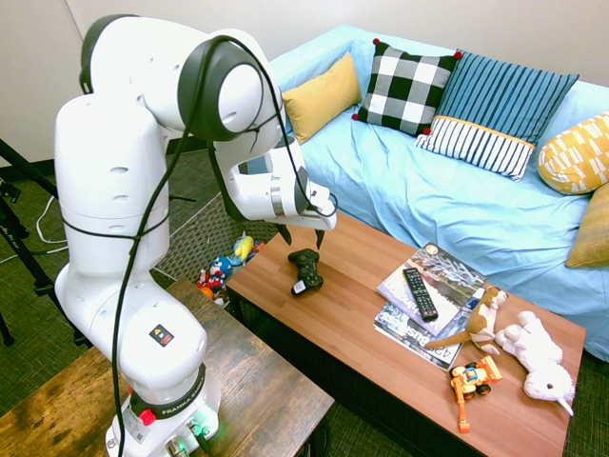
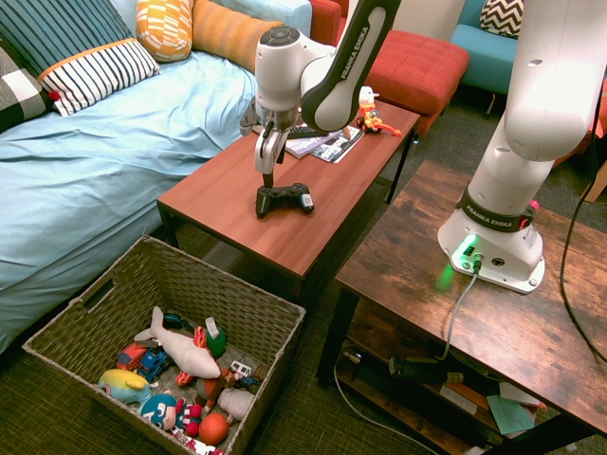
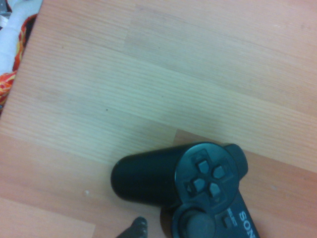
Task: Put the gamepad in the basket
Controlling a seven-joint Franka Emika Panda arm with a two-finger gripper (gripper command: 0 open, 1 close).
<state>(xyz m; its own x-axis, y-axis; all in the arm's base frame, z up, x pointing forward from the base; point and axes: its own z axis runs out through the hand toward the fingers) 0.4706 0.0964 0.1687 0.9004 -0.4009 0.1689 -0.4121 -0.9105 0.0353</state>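
Gamepad (image 1: 305,271), black, two-horned, lying on the coffee table (image 1: 357,286) near the end closest to the basket. White label on one horn; the wrist view has its direction buttons, one thumbstick and part of the maker's lettering. Gripper (image 1: 304,236) above it, pointing down, fingers spread wide, nothing between them gripped; it is not touching the gamepad.

Basket (image 2: 270,327): grey-brown wicker, slanted sides, a handle slot in one wall, standing on the floor off that same table end. Inside, a heap of toys: grey-white plush shark (image 2: 185,352), orange ball (image 2: 213,428), yellow-and-blue soft toy (image 2: 124,385), others too jumbled to name.

Farther along the tabletop: magazines (image 1: 440,281) with a black remote (image 1: 420,294) lying on them. Beside these, a brown-and-white plush (image 1: 485,319), a white unicorn plush (image 1: 538,357) and an orange toy digger (image 1: 471,381).

Alongside the table, a sofa (image 1: 419,190) under a light blue cover, bearing cushions: plain yellow (image 1: 322,98), black-and-white check with red pompoms (image 1: 407,86), blue striped (image 1: 504,105), patterned yellow (image 1: 579,152). Beyond, in the second exterior view, a red ottoman (image 2: 413,76).
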